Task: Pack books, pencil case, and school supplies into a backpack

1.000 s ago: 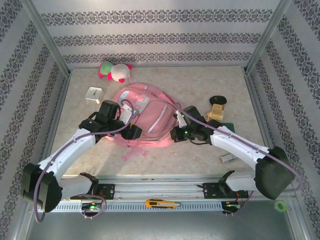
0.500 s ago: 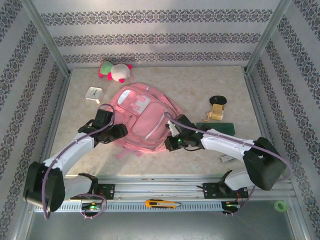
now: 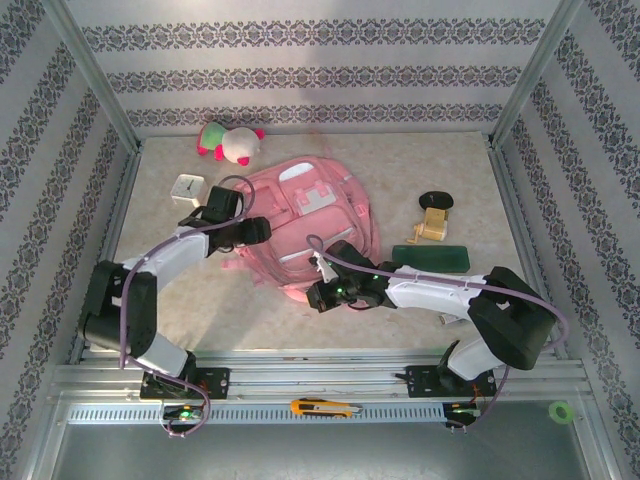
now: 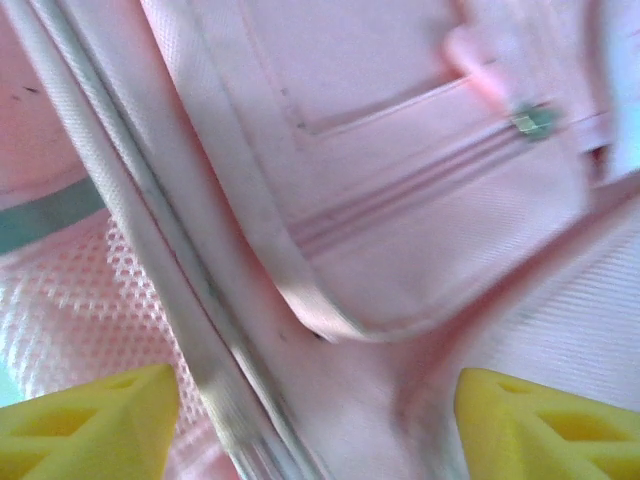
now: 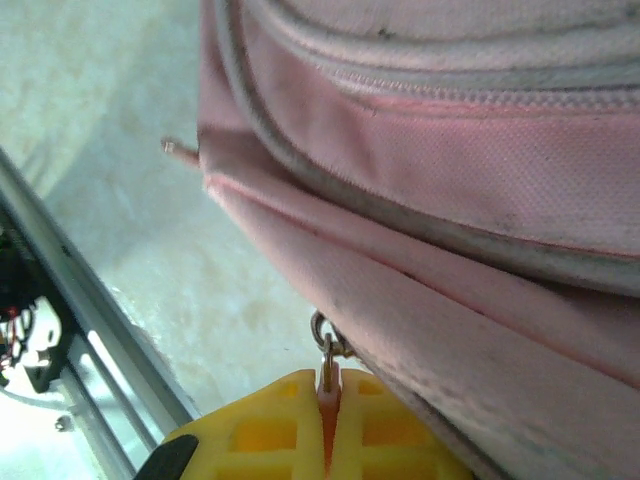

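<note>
Both arms reach toward the middle; the left gripper (image 4: 318,400) gapes wide, the right gripper (image 5: 328,392) is pinched tight.

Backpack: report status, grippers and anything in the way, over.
Right gripper shut on zipper pull, low on backpack. Left gripper open over front pocket. Pencil case out on table, unpacked.

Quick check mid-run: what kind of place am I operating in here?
Probably a staged robot test cell: wallpaper-print panels, bare aluminium frame posts, and props like the backpack and plush toy on one tabletop.
</note>
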`<state>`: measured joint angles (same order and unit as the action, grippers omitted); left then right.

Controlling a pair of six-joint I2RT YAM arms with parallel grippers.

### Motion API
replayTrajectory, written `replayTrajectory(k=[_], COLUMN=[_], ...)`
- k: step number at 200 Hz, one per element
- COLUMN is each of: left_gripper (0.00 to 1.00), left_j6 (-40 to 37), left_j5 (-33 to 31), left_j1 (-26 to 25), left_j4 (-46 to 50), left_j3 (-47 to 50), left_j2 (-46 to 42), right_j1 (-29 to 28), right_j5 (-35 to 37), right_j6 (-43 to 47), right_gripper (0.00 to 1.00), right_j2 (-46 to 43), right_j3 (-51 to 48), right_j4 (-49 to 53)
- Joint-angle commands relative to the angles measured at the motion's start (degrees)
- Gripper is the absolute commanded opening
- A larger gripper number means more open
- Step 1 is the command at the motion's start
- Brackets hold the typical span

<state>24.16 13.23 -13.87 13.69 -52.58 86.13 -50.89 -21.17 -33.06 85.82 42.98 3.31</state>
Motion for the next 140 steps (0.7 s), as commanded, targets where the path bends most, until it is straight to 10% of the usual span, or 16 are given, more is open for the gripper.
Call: replayTrajectory(k=[1, 42, 77, 140], left_gripper=[0.77, 0.77, 0.77, 0.77], left_j6=[-13.54, -45.03, -63.13, -67.24], left_j5=[3.38, 17.79, 25.45, 23.90], left_j1=[-0.39, -4.32, -8.38, -13.63], left_j4=[-5.89, -12.43, -3.82, -12.10], left_j3=[4.27, 18.24, 18.12, 17.79], left_j2=[-9.29, -26.47, -24.21, -13.43], right_j1=[0.40, 3.79, 5.31, 5.85], right_j5=[-4.49, -9.49, -11.17, -11.80], right_j6=[-0.01, 0.17, 0.57, 0.75], right_gripper=[0.00, 0.00, 0.00, 0.00], right_j2=[-0.66, -0.17, -0.40, -0.02], right_j3=[0.31, -0.35, -0.53, -0.80], right_j4=[-2.64, -3.09, -2.50, -2.34])
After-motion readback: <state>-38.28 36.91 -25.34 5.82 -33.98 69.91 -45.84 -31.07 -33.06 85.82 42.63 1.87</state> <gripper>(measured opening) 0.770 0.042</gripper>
